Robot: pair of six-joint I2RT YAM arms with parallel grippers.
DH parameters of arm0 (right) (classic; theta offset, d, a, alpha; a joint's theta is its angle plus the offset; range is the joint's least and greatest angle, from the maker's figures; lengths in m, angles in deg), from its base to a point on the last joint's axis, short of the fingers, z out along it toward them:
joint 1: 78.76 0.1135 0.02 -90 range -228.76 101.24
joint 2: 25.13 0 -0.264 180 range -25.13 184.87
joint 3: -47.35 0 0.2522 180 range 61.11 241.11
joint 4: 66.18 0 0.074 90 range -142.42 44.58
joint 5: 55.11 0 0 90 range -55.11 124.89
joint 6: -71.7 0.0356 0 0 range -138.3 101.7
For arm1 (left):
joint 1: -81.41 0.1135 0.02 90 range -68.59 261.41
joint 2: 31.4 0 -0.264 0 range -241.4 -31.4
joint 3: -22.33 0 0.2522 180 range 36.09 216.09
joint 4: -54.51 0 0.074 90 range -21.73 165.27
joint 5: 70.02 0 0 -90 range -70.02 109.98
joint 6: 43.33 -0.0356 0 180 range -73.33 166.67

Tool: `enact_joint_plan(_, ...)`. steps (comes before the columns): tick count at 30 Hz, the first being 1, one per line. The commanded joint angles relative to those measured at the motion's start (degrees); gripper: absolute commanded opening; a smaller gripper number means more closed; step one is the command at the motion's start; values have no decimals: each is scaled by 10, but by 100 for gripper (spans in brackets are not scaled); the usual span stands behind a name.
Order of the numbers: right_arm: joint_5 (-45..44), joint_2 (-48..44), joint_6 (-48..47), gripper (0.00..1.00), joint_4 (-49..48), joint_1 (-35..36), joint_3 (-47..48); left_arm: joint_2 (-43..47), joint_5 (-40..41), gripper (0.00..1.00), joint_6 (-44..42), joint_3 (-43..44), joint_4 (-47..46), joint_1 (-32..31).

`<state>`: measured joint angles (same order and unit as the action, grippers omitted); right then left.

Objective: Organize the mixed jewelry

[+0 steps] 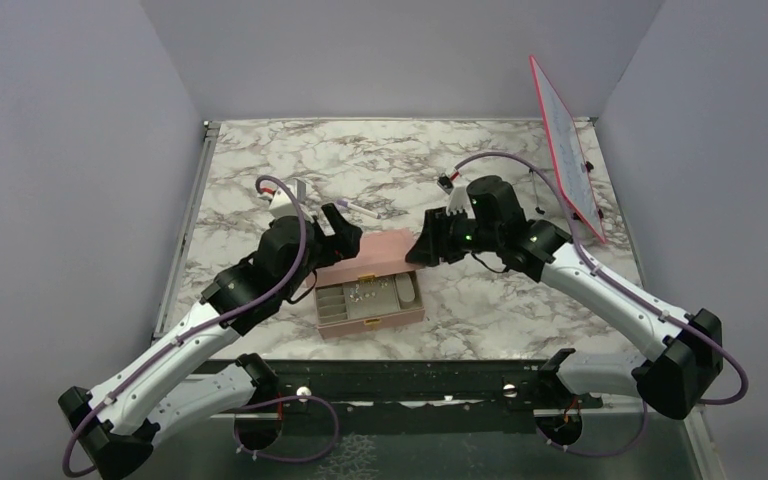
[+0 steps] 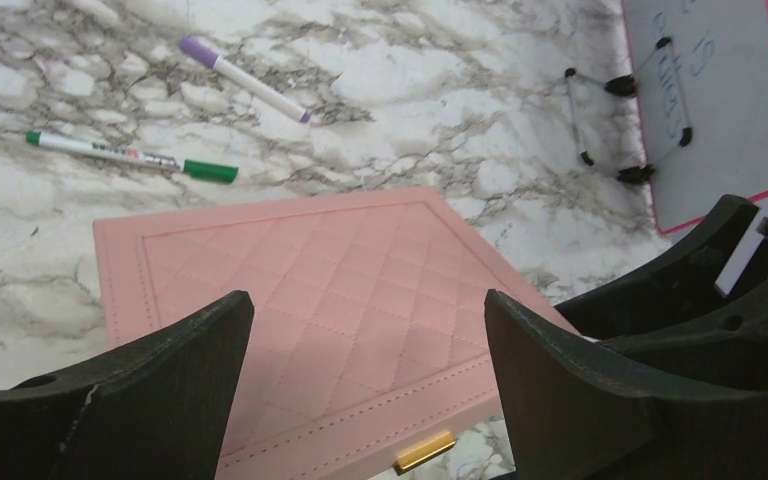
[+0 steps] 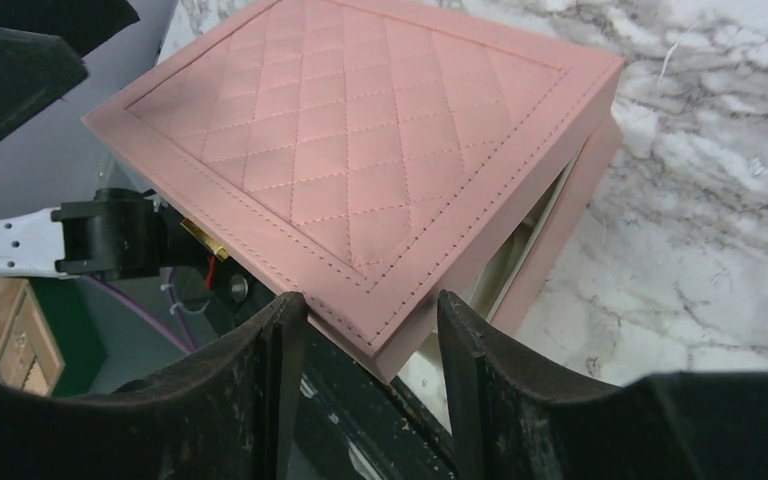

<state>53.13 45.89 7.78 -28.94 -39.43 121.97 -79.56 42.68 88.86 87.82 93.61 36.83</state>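
Two grippers attended one pink box [image 1: 390, 322], which sat near the middle of the table's [image 1: 520, 300] near edge. Its quilted lid [image 3: 360, 130] stood ajar above the base. Right gripper [image 3: 372, 310]: fingers spread to either side of the lid's front corner, close against its edges; whether they pinched it could not be told. Left gripper [image 2: 370, 310]: jaws wide apart, poised over the lid, holding nothing. Mixed jewelry [image 1: 364, 293] lay as tiny specks in the beige tray's compartments. Step judged in hand: moving the lid, direction uncertain. The next move would call for steady contact at that corner, lest the lid slip.
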Motion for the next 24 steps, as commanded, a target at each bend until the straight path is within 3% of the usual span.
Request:
enact_joint_plan(1,27,-2,1,57,19,-4,-27,16,-28,81,48,-19,91,2)
enact_joint_plan(5,39,-6,-3,59,22,-3,-37,25,-51,65,65,-31,126,2)
enact_joint_plan(19,49,-8,-15,62,13,-3,-52,-37,-163,45,49,-24,205,2)
enact_joint_plan(24,26,43,-13,54,27,4,-52,-84,-186,32,32,-17,222,2)
